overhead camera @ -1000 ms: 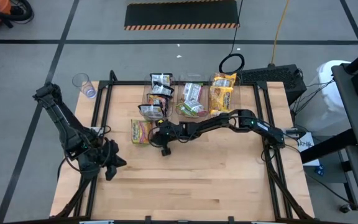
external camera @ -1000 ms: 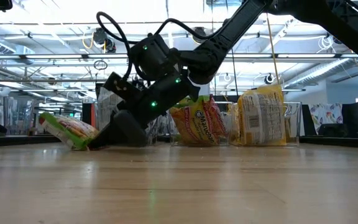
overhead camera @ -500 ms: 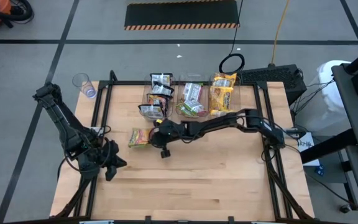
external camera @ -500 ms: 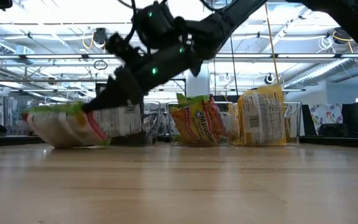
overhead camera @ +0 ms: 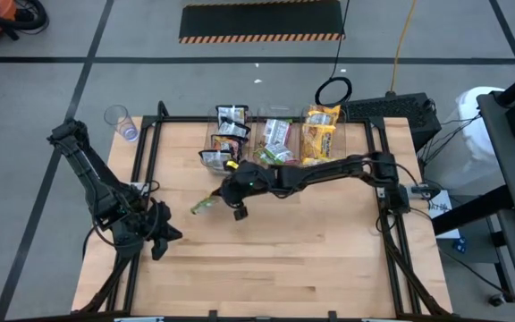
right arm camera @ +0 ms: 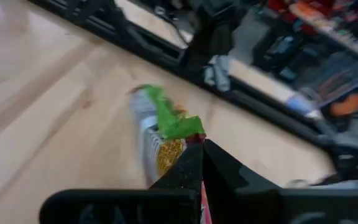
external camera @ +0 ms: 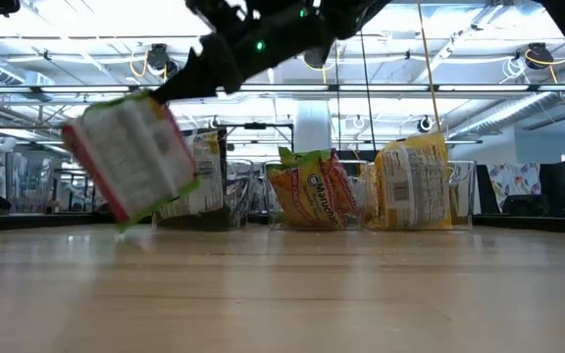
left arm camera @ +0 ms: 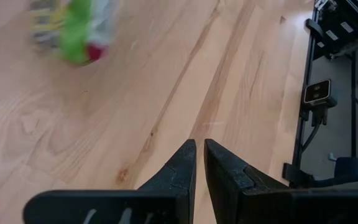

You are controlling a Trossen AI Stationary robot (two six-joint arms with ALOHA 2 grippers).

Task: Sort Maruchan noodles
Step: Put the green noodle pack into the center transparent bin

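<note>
My right gripper (overhead camera: pixel 219 197) is over the middle of the table, shut on a green-edged Maruchan noodle packet (external camera: pixel 130 157) with red and yellow print. The packet shows edge-on in the high view (overhead camera: pixel 202 206) and in the right wrist view (right arm camera: pixel 151 134). Other packets stand in three clear bins at the far edge: dark ones (overhead camera: pixel 228 134), green-edged ones (overhead camera: pixel 275 143) and yellow-orange ones (overhead camera: pixel 320 134). My left gripper (left arm camera: pixel 199 155) is shut and empty, low over the table's near left part (overhead camera: pixel 157 234). My right gripper pinches the packet's green sealed end (right arm camera: pixel 180 127) between its two fingers. The fingers (external camera: pixel 179 83) slant down from the table's right. The packet hangs tilted below and beyond them, lifted clear of the table.
A clear plastic cup (overhead camera: pixel 120 121) stands on the table's far left corner. Black frame rails (overhead camera: pixel 146 161) run along the table's sides. Bare wood (overhead camera: pixel 284 259) lies across the near half of the table.
My right gripper has gone up with the green-edged packet. The packet lay flat on the table a second ago; now it is lifted clear and tipped up on edge, hanging from its held end.
</note>
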